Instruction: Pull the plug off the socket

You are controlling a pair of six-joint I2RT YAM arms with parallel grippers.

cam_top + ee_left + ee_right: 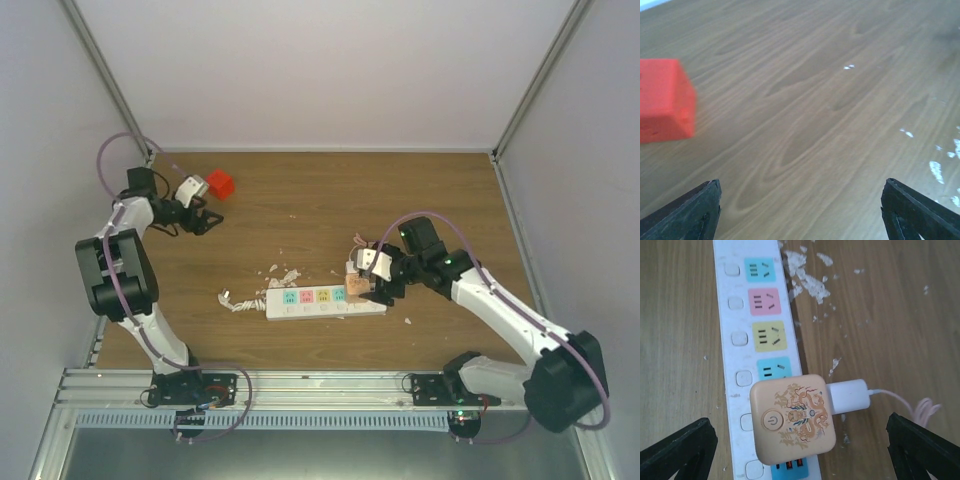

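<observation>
The socket [738,315] is a long white power strip with pastel outlet panels, lying on the wood table; in the top view the socket [312,300] sits mid-table with its twisted cord [238,302] at the left end. The plug [792,418], a beige square adapter with a dragon print, rests slightly askew on the strip's near end, with a white USB connector [849,395] in its side. Its pins are hidden. My right gripper [797,440] hovers open above the plug [357,286], with a finger on either side, touching nothing. My left gripper [800,200] is open over bare wood at the back left.
A red cube [665,100] lies just beyond my left gripper [205,220], near the table's back left corner. White scraps [807,280] are strewn beside the strip. A thin pinkish cable [920,407] coils off the connector. Walls close in the table on three sides.
</observation>
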